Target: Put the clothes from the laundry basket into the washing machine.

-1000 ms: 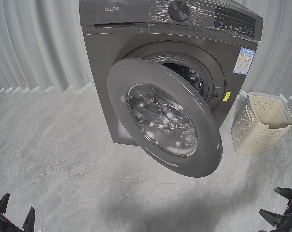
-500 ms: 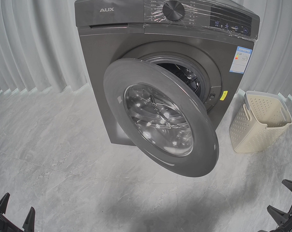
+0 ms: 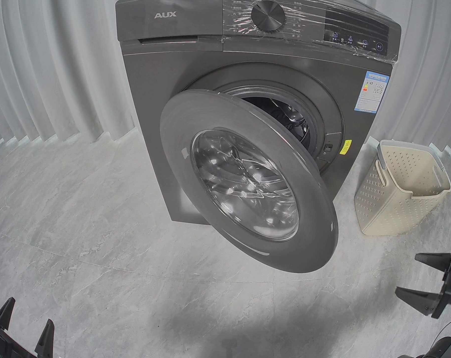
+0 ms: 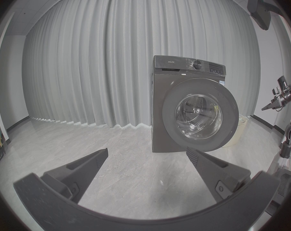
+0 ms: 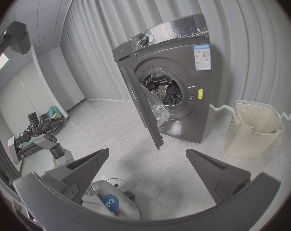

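The washing machine (image 3: 150, 105) fills mid-frame, door (image 3: 245, 185) swung wide, with dark clothes (image 5: 172, 95) in the drum. At right, the laundry basket (image 3: 384, 205) looks empty, though its bottom is hidden. The right gripper (image 3: 407, 274), spread and empty, has risen at lower right, so loading seems finished. The left gripper (image 3: 29, 312) sits spread at lower left.

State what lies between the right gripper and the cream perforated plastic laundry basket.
Only bare grey floor tiles lie between the right gripper and the cream laundry basket; the head view shows this.

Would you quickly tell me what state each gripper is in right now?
Left gripper: open, holding nothing.
Right gripper: open, holding nothing.
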`<state>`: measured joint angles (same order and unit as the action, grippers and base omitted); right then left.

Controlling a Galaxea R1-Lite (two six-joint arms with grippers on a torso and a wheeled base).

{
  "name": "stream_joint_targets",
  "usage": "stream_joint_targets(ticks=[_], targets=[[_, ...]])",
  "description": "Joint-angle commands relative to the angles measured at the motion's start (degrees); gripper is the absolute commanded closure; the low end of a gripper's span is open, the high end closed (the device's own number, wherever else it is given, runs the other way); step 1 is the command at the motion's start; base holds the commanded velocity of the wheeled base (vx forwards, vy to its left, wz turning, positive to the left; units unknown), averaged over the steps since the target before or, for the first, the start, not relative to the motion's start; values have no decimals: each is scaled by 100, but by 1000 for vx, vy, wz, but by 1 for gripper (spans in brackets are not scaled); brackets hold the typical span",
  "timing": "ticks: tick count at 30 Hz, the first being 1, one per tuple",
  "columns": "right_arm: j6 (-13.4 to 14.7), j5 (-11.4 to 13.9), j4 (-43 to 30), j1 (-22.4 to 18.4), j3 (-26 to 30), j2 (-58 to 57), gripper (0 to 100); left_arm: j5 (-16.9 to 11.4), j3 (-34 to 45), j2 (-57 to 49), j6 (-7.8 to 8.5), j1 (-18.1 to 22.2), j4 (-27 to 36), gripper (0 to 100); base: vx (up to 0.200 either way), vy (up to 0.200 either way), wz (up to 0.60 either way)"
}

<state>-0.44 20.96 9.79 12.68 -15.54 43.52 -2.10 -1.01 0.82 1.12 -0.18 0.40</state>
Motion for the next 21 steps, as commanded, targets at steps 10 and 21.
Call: stream_joint_targets(ticks=[10, 21], targets=[[-26, -65, 1218, 789, -458, 2407, 0, -1, 84, -55, -15, 1, -5, 0, 180, -60, 0], [-26, -540, 1218, 1351, -661, 2635, 0, 8, 84, -55, -24, 1, -5, 0, 0, 0, 0]])
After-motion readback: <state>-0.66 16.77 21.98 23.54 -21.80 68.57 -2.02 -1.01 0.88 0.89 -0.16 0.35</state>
